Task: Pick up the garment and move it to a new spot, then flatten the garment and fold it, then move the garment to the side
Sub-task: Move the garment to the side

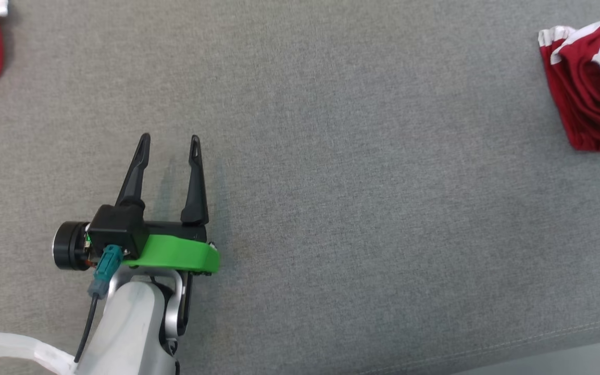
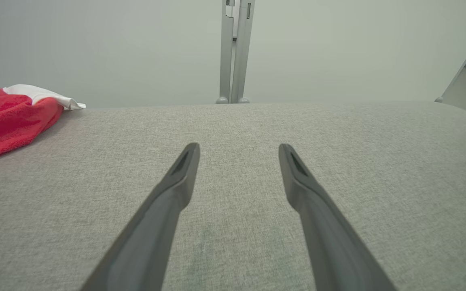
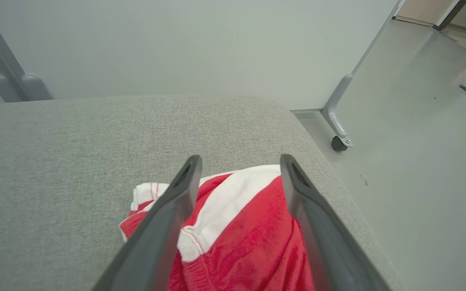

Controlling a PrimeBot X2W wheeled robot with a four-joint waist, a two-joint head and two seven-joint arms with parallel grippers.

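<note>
We see the garment (image 1: pixel 586 94) bunched at 3 o'clock in the head view, close to the corner of the table (image 1: pixel 331 182). Our right gripper (image 3: pixel 240 158) hangs over it, fingers spread wide and gripping nothing. Our left gripper (image 1: pixel 170 137), at 9 o'clock, is equally wide and empty.

So near the edge, the cloth could slip to the floor (image 3: pixel 419 169) if we drag it outward or pinch only one loose layer.

Its long axis seems to run from 11 to 5 o'clock, white-trimmed end toward 11. It is crumpled and partly cropped, so we are unsure.
</note>
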